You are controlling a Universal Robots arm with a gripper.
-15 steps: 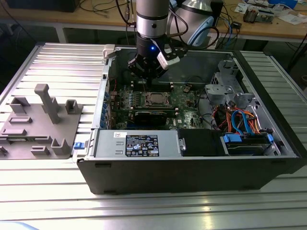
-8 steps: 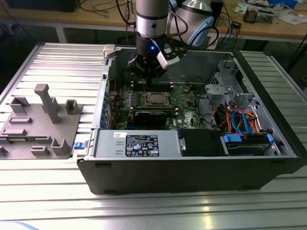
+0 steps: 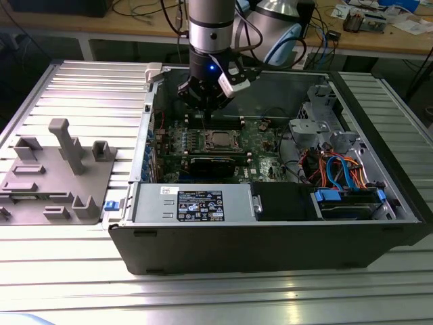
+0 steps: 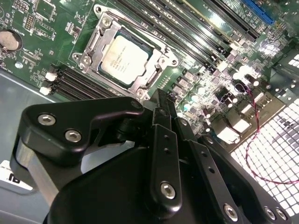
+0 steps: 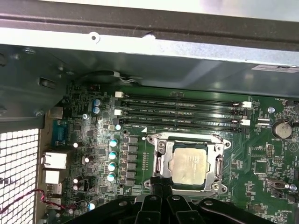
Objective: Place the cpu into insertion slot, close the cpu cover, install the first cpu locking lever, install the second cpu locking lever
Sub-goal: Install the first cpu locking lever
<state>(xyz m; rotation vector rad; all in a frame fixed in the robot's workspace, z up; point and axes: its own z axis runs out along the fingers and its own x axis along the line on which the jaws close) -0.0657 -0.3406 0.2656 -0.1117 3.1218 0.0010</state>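
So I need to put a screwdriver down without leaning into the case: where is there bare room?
Free: the ribbed table between the grey fixture block and the computer case, and the strip in front of the case. Crowded: inside, the gripper hangs over the motherboard by the cpu; cables fill the exterior view's right.

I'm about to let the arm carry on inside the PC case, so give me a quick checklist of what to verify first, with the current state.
1. cpu seated in the insertion slot: ok, lies flat and square in both wrist views.
2. cpu cover down over the chip: ok, the frame surrounds it.
3. Locking levers latched: cannot tell.
4. hand empty: ok, nothing between its fingers.
5. Hand clear of the motherboard: ok, it hovers above, beside the socket.
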